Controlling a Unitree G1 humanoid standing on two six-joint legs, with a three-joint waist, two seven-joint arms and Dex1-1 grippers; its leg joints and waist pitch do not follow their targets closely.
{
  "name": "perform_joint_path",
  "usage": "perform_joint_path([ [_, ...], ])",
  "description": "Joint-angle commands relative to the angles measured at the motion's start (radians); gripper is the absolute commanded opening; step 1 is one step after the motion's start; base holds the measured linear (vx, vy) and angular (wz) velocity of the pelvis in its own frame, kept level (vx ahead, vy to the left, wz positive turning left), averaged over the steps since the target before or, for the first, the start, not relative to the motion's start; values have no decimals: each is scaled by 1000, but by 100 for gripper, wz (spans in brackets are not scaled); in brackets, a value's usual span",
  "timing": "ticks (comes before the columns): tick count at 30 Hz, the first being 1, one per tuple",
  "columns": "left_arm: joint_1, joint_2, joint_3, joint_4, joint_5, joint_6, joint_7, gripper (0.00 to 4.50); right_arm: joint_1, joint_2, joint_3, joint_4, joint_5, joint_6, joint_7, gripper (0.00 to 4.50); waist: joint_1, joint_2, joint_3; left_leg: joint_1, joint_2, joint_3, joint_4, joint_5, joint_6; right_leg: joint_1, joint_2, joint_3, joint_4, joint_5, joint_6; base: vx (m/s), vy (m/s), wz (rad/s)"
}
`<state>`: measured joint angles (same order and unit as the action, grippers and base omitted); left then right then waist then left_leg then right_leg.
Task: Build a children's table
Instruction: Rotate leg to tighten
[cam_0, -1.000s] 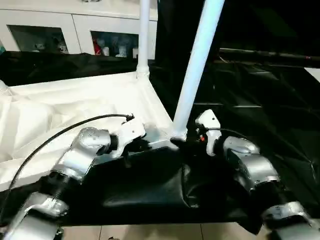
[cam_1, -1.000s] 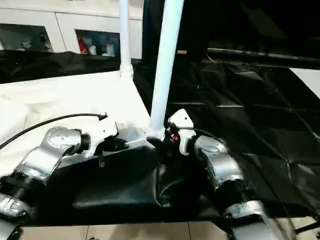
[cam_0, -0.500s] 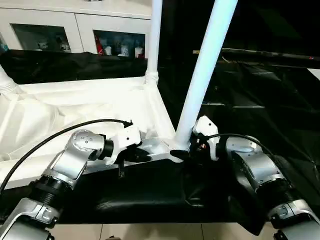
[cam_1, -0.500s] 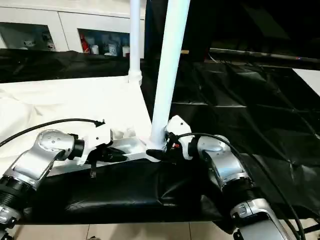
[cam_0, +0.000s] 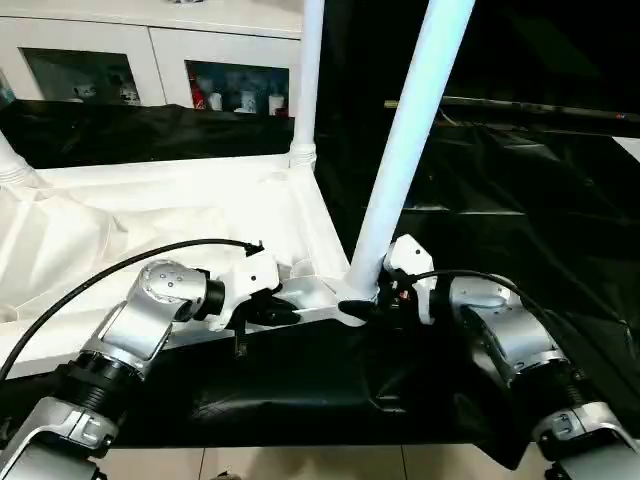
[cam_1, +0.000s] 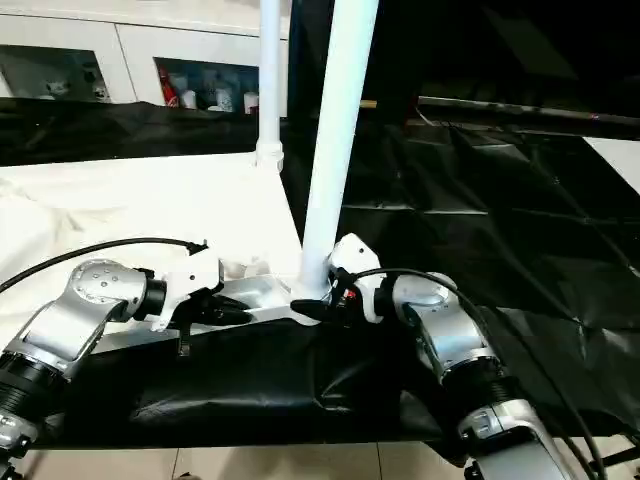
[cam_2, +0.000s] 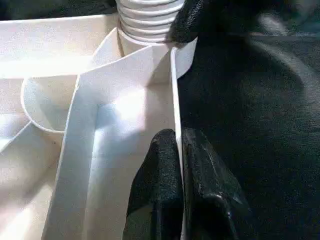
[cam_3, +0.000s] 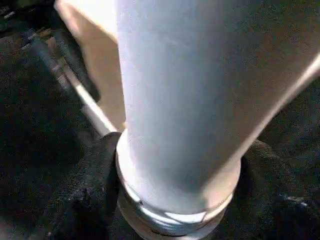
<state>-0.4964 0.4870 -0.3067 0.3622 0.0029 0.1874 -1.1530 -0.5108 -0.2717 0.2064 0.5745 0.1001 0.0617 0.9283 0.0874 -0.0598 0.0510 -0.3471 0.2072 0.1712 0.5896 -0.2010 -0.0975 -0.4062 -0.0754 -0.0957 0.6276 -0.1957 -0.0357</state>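
Observation:
The children's table lies upside down on the black cloth, its white top (cam_0: 180, 200) showing ribs. One white leg (cam_0: 405, 150) stands in the near right corner socket, a second leg (cam_0: 307, 80) in the far right corner, and a third leg (cam_0: 8, 165) rises at the left edge. My left gripper (cam_2: 179, 137) is shut on the top's thin near rim (cam_2: 175, 90), just left of that corner. My right gripper (cam_0: 362, 300) clasps the near leg's ringed base (cam_3: 180, 100), with a black finger (cam_3: 95, 195) pressed on each side.
The black-covered work table (cam_0: 520, 180) stretches to the right and back; its front edge (cam_0: 300, 440) is just below my forearms. A white glass-door cabinet (cam_0: 150, 70) stands behind. A black cable (cam_0: 120, 270) loops over my left arm.
My right gripper's fingers have closed in around the base of the near leg. The left gripper keeps its pinch on the rim. The camera view has shifted a little.

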Motion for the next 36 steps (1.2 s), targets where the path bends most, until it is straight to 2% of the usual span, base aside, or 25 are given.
perform_joint_path([
  [1,-24,-61,-8,40,17,0,76,0,-20,32,-71,68,-1,40,-179,278,0,7,-60,-2,28,-2,-67,-110,28,63,-73,64,-72,-152,-186,0,0,0],
  [2,-37,-87,1,67,26,18,128,0,-25,58,-87,95,-14,57,-269,278,-2,8,-58,0,27,-1,-69,-117,23,59,-72,65,-76,-168,-182,0,0,0],
  [3,-48,-110,7,89,34,30,170,0,-28,81,-98,114,-27,71,-352,277,-2,8,-56,3,26,-4,-71,-147,-5,59,-75,63,-82,-249,-161,0,0,0],
  [4,-56,-128,12,104,39,41,203,0,-30,103,-109,128,-35,84,-419,277,-2,8,-54,4,24,-5,-73,-170,-16,57,-76,63,-90,-306,-141,0,0,0],
  [5,-65,-148,15,119,44,55,237,0,-33,129,-127,138,-30,101,-481,277,-2,5,-54,5,25,-5,-73,-175,-19,57,-76,63,-91,-321,-131,0,0,0],
  [6,-79,-181,23,142,51,77,289,0,-39,169,-153,154,-20,122,-560,277,-2,6,-54,5,25,-5,-74,-178,-21,55,-77,65,-92,-328,-127,0,0,0],
  [7,-79,-181,23,142,51,77,289,0,-39,169,-153,154,-20,122,-560,277,-1,7,-52,8,26,-7,-77,-192,-25,52,-78,64,-96,-355,-114,0,0,0],
  [9,-111,-247,31,189,67,111,395,0,-67,239,-183,207,-16,120,-698,277,-4,7,-54,8,25,-7,-77,-205,-25,50,-77,64,-97,-356,-105,0,0,0],
  [12,-134,-289,8,227,108,104,458,0,-113,291,-197,283,-19,84,-814,277,-1,7,-56,9,23,-7,-76,-195,-27,51,-77,65,-95,-330,-99,0,0,0],
  [14,-137,-295,-1,234,121,97,462,0,-124,301,-192,303,-25,66,-819,277,-3,8,-57,10,23,-5,-76,-191,-25,49,-76,65,-93,-302,-103,0,0,0],
  [17,-136,-300,-8,236,131,90,465,0,-142,325,-205,321,-9,41,-774,277,-1,8,-57,4,23,-5,-77,-186,-12,54,-76,65,-90,-263,-108,0,0,0],
  [18,-133,-296,-5,233,129,84,462,0,-145,330,-215,318,0,38,-761,332,-1,9,-57,5,23,-4,-77,-188,-10,53,-75,65,-90,-263,-109,0,0,0],
  [19,-132,-296,-4,232,128,83,461,0,-145,330,-215,318,0,37,-759,346,-1,8,-57,5,24,-5,-77,-188,-8,54,-75,65,-89,-263,-110,0,0,0],
  [20,-128,-291,-2,229,125,78,454,0,-146,329,-218,316,3,28,-751,346,-2,-3,-56,4,24,-4,-77,-188,-5,54,-74,65,-91,-269,-108,0,0,0],
  [21,-122,-283,2,224,121,66,442,0,-151,327,-219,317,5,15,-739,348,-2,4,-54,4,25,-6,-79,-200,-2,53,-78,64,-93,-297,-105,0,0,0],
  [23,-110,-266,7,213,115,44,414,0,-153,316,-205,306,1,-4,-705,374,-3,1,-55,5,25,-5,-78,-205,-2,52,-78,65,-95,-311,-101,0,0,0],
  [24,-106,-260,8,210,113,38,405,0,-153,312,-200,301,-1,-9,-694,391,-4,-2,-54,0,24,-6,-79,-198,2,54,-78,65,-95,-316,-99,0,0,0],
  [26,-96,-247,11,202,106,23,382,0,-151,301,-192,286,-2,-5,-660,391,-5,0,-55,1,24,-5,-78,-189,6,54,-78,65,-94,-312,-100,0,0,0],
  [28,-80,-208,17,190,94,-9,337,0,-125,249,-166,210,4,32,-533,391,-3,-3,-55,-4,23,-6,-77,-169,17,61,-77,65,-92,-288,-100,0,0,0],
  [32,-53,-154,9,160,70,-64,239,0,-74,150,-107,93,-1,57,-347,391,2,-4,-58,-5,23,-3,-74,-124,41,63,-75,66,-86,-226,-112,0,0,0],
  [34,-37,-128,4,133,54,-60,183,0,-48,92,-70,37,-8,63,-245,391,6,-3,-58,-1,26,-1,-74,-111,47,61,-76,67,-82,-201,-128,0,0,0],
  [35,-27,-107,-4,111,46,-58,142,0,-29,51,-43,-1,-8,73,-170,391,6,2,-58,-2,25,-1,-73,-110,51,62,-72,66,-82,-183,-134,0,0,0],
  [36,-21,-93,-10,97,45,-57,118,0,-19,25,-25,-22,-13,73,-128,391,7,0,-59,-2,27,-1,-72,-95,55,64,-72,66,-77,-153,-144,0,0,0],
])
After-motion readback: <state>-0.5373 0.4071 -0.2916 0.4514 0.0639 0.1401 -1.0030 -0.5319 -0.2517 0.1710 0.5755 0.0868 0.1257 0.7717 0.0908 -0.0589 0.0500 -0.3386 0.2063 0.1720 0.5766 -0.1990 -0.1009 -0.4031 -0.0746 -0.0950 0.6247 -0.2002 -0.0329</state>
